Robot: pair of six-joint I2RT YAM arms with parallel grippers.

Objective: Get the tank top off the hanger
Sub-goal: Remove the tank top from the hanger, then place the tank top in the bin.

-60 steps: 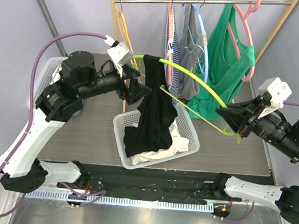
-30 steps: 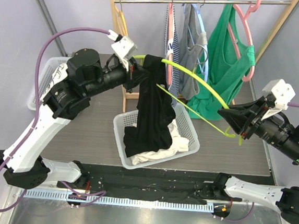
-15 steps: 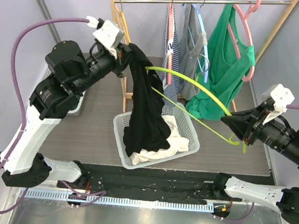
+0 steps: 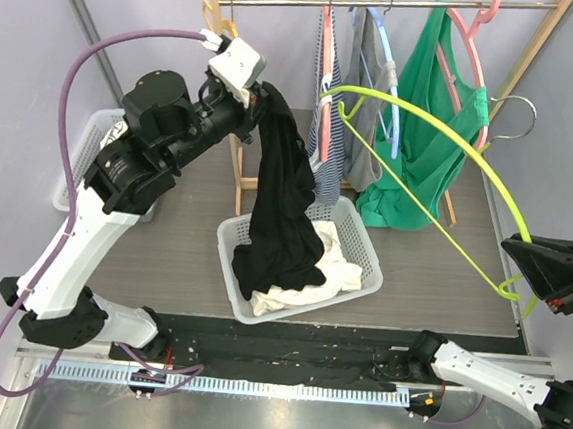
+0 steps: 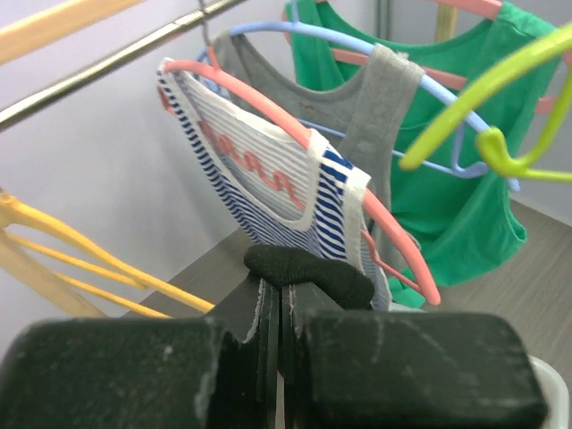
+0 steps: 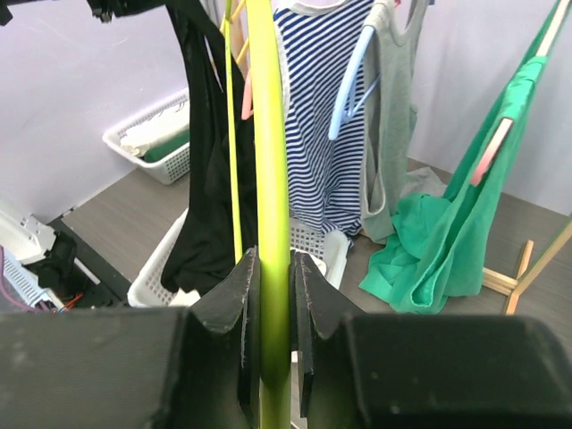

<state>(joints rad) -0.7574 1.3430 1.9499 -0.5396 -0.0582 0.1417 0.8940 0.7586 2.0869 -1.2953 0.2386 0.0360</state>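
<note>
Two pieces hang apart: the black tank top point(image 4: 282, 206) droops into the basket point(image 4: 366, 283), its strap pinched by the left gripper point(image 5: 282, 295) above. Right of the basket, the right gripper point(image 6: 269, 268) clamps the bare hanger point(image 6: 268, 134); removal looks done.

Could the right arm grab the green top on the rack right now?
Probably not yet. The right gripper is shut on the yellow-green hanger, so it has no free grip. It would need to let go first; otherwise the way to the green top looks open.
</note>
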